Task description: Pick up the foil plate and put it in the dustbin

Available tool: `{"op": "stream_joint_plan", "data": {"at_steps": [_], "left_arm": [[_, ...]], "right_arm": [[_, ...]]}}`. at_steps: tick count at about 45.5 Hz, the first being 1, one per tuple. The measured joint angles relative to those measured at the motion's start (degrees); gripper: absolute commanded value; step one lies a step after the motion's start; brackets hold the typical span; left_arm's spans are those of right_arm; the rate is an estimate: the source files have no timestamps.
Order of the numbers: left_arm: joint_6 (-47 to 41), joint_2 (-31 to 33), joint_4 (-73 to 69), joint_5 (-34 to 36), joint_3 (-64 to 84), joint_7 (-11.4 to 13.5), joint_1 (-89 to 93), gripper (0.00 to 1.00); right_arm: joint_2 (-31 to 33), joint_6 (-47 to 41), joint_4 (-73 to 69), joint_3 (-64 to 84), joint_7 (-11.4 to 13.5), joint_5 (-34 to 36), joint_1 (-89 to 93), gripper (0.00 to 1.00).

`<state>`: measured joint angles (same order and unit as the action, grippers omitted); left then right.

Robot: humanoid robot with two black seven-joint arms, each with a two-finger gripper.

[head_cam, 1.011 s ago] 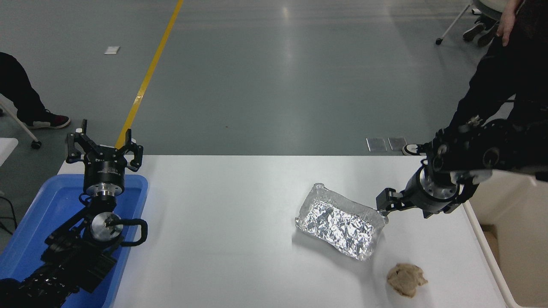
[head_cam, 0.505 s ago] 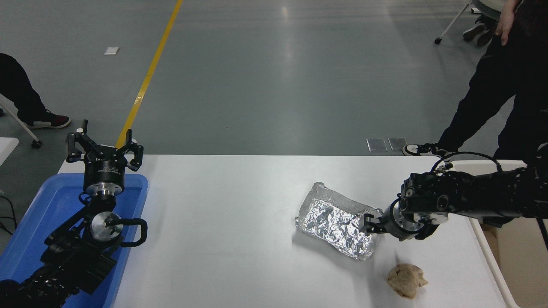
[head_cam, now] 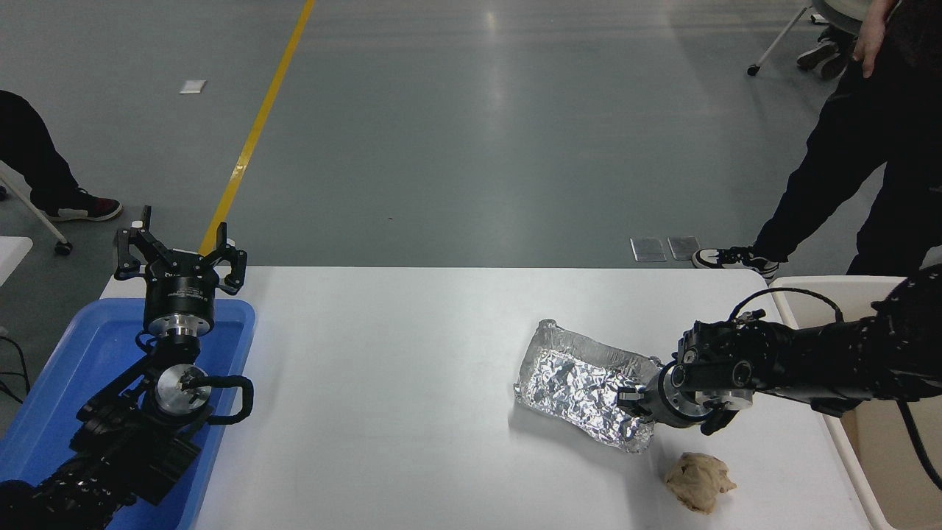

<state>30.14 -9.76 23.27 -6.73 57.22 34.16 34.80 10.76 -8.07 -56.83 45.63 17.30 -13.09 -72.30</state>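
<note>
The foil plate [head_cam: 578,383] is a shiny crinkled silver tray lying at an angle on the white table [head_cam: 383,412], right of centre. My right gripper [head_cam: 634,401] reaches in from the right, low over the table, and sits at the plate's right end, touching its rim; the wrist hides how it stands on the foil. The dustbin [head_cam: 831,282] is a large beige bin just off the table's right edge, partly behind my right arm. My left gripper [head_cam: 176,246] is parked open and empty at the lower left.
A crumpled tan paper wad [head_cam: 699,482] lies just in front of the right gripper. A blue tray [head_cam: 66,368] sits under the left arm. A person in dark clothes [head_cam: 868,147] stands beyond the far right corner; another person's leg [head_cam: 37,169] is at the far left.
My right gripper dropped from above the plate's far right corner down to its right end. The plate's right end shifted slightly. The left arm has not moved.
</note>
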Motion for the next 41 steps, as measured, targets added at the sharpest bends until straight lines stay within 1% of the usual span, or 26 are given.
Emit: {"op": "stream_joint_plan", "data": {"at_steps": [11, 18, 22, 24, 31, 41], "left_arm": [[0.0, 0.0, 0.0, 0.0, 0.0, 0.0, 0.0, 0.99], [0.0, -0.1, 0.0, 0.0, 0.0, -0.1, 0.0, 0.99], [0.0, -0.1, 0.0, 0.0, 0.0, -0.1, 0.0, 0.99], [0.0, -0.1, 0.0, 0.1, 0.0, -0.1, 0.0, 0.99], [0.0, -0.1, 0.0, 0.1, 0.0, -0.1, -0.1, 0.99], [-0.1, -0.1, -0.1, 0.0, 0.0, 0.0, -0.1, 0.99]], "right_arm": [[4.6, -1.6, -6.5, 3.8, 0.1, 1.5, -9.6, 0.0], [10.6, -4.1, -15.2, 8.6, 0.1, 3.5, -22.1, 0.0], [14.7, -7.3, -21.8, 12.9, 0.1, 4.8, -32.9, 0.0], [15.5, -8.2, -23.2, 14.1, 0.1, 5.2, -36.0, 0.0], [18.4, -15.9, -29.3, 20.8, -0.2, 8.6, -52.6, 0.0], [19.5, -22.2, -32.6, 26.1, -0.5, 10.7, -66.5, 0.0]]}}
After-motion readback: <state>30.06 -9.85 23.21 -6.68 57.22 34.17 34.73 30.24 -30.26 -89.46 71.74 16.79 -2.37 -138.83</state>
